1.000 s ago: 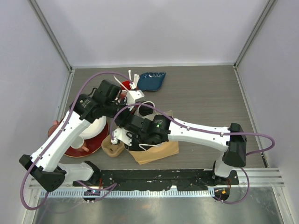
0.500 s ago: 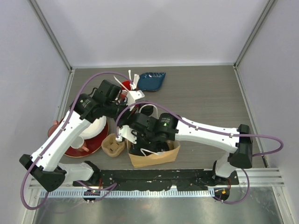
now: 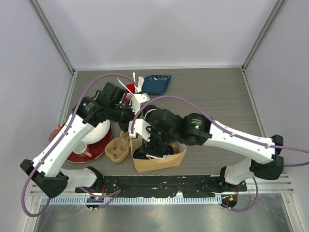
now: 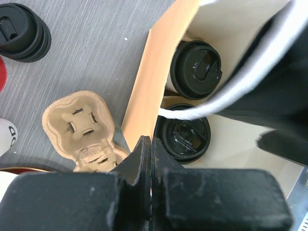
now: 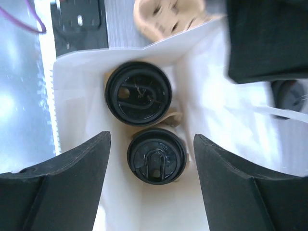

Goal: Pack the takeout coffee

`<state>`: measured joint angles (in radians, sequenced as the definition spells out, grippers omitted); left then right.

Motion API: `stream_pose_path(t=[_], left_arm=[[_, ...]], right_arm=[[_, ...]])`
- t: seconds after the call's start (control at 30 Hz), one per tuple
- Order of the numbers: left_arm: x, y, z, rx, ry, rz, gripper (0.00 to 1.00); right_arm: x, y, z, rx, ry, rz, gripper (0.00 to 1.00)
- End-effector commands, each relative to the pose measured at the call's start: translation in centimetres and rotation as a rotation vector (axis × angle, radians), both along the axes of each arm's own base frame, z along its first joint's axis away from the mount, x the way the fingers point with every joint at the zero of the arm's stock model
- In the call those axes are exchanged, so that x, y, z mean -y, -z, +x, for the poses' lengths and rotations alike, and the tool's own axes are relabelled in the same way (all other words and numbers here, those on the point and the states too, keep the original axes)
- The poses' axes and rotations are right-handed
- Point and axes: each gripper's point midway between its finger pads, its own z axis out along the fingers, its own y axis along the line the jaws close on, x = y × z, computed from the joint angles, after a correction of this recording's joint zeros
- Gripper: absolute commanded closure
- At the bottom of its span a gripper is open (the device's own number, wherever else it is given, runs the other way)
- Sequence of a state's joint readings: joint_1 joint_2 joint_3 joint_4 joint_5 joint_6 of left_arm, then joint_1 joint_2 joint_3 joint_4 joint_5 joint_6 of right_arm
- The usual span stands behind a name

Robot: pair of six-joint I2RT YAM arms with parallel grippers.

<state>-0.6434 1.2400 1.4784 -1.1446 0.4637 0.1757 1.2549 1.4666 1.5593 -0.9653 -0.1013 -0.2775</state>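
Now right gripper (image 5: 151,169) hanging wide open over two cream paper coffee cups with black plastic lids (image 5: 138,93), sitting upright inside brown paper bag (image 4: 144,82); left gripper (image 4: 150,156) jaws pressing together, seemingly pinching bag rim.

Two takeout cups upright inside paper bag (image 4: 143,91), side by side, black sip lids up: far cup (image 4: 196,70), near cup (image 4: 183,135). Stack of black lids on table (image 4: 96,43), outside bag.
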Motion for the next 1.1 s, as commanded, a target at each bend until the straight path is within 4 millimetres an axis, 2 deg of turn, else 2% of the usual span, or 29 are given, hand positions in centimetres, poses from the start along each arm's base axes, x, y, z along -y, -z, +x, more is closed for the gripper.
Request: stream_pose_path(t=[0.0, 0.07, 0.13, 0.4, 0.5, 0.6, 0.63, 0.77, 0.87, 0.93, 1.07], left_arm=[[0.2, -0.3, 0.3, 0.026, 0.01, -0.006, 1.0], [0.2, -0.3, 0.3, 0.026, 0.009, -0.009, 1.0], [0.3, -0.3, 0.3, 0.022, 0.008, -0.013, 1.0], [0.3, -0.8, 0.3, 0.037, 0.005, -0.025, 1.0], [0.4, -0.9, 0.5, 0.04, 0.002, -0.028, 1.0], [0.4, -0.8, 0.5, 0.038, 0.003, -0.028, 1.0], [0.5, -0.8, 0.5, 0.037, 0.001, -0.026, 1.0], [0.4, -0.8, 0.4, 0.037, 0.002, -0.028, 1.0], [0.3, -0.9, 0.4, 0.042, 0.001, -0.028, 1.0], [0.3, -0.8, 0.4, 0.046, 0.003, -0.028, 1.0], [0.2, -0.8, 0.3, 0.05, 0.004, -0.028, 1.0]], right_arm=[[-0.8, -9.6, 1.2, 0.119, 0.07, 0.321, 0.24], [-0.4, -10.9, 1.3, 0.132, 0.089, 0.361, 0.23], [-0.1, -11.3, 1.5, 0.132, 0.115, 0.374, 0.23], [2.9, -14.3, 3.9, 0.201, 0.34, 0.449, 0.22], [4.6, -15.7, 5.2, 0.218, 0.479, 0.497, 0.21], [7.4, -16.8, 7.4, 0.26, 0.692, 0.54, 0.2], [9.4, -17.5, 8.6, 0.315, 0.803, 0.552, 0.2], [13.9, -18.0, 10.7, 0.333, 1.044, 0.611, 0.17], [16.1, -17.3, 11.4, 0.294, 1.131, 0.638, 0.15], [17.9, -15.8, 12.6, 0.287, 1.206, 0.606, 0.14], [19.9, -12.0, 14.7, 0.247, 1.287, 0.481, 0.13]])
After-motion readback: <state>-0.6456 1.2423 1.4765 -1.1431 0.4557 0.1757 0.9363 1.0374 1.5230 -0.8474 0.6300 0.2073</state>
